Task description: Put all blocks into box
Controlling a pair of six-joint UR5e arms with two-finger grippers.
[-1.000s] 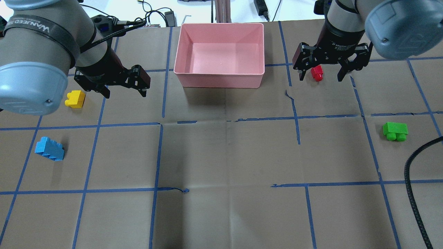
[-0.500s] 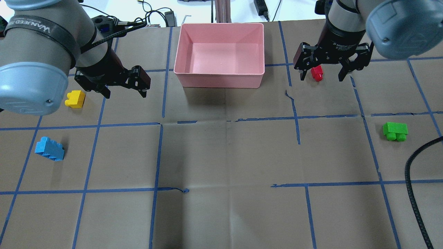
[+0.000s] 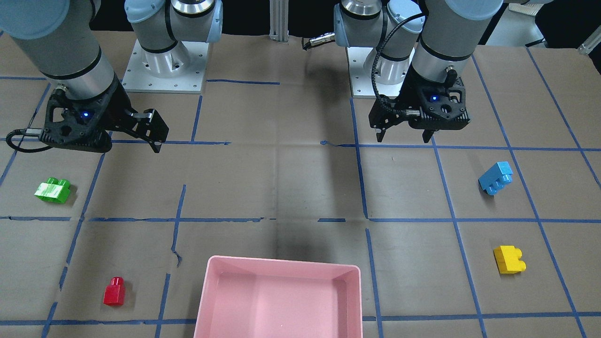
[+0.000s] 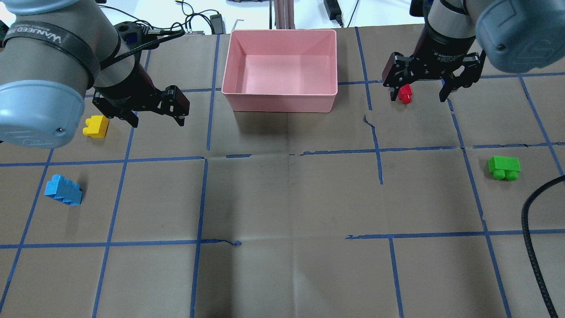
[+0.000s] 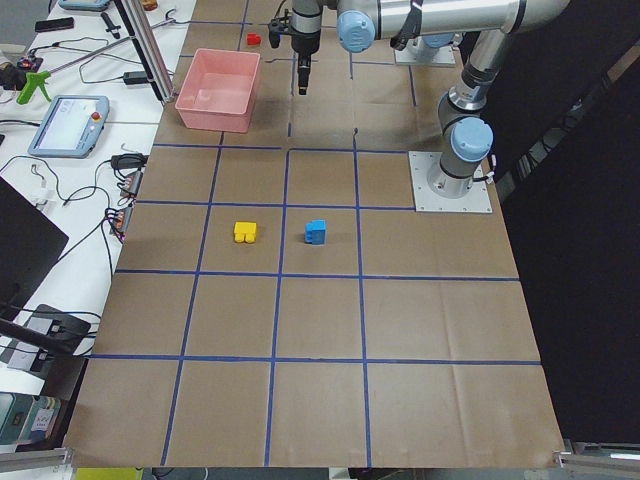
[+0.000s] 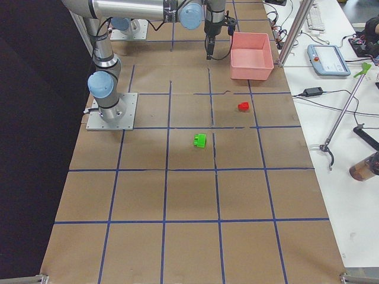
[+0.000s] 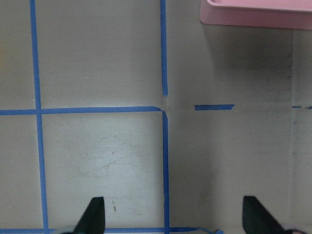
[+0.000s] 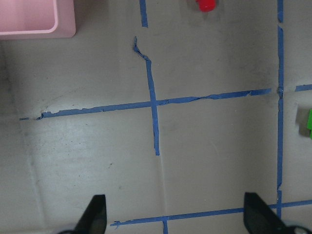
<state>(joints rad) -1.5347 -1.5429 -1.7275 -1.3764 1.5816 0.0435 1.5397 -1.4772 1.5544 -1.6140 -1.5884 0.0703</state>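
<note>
Shifting slightly, right gripper (image 4: 418, 98) stays fully open, empty; red block (image 4: 404, 94) near counter's far edge remains ungrasped.

Brown paper (image 4: 282, 198) covers the table and is marked into large squares by blue tape lines (image 4: 201, 198), with a torn, kinked strip (image 4: 373, 130) right of centre in the upper half of the overhead view. A black ribbed cable (image 4: 528, 247) curves in at that view's lower right edge, and along its top edge lie a tangle of black wires (image 4: 194, 20), a black power adapter (image 4: 332, 9) and an aluminium post (image 4: 282, 11). In the exterior left view a white bench (image 5: 80, 180) fills the left edge, with a teach pendant (image 5: 68, 125) and a green-handled tool (image 5: 30, 82) lying on it at the upper left.
</note>
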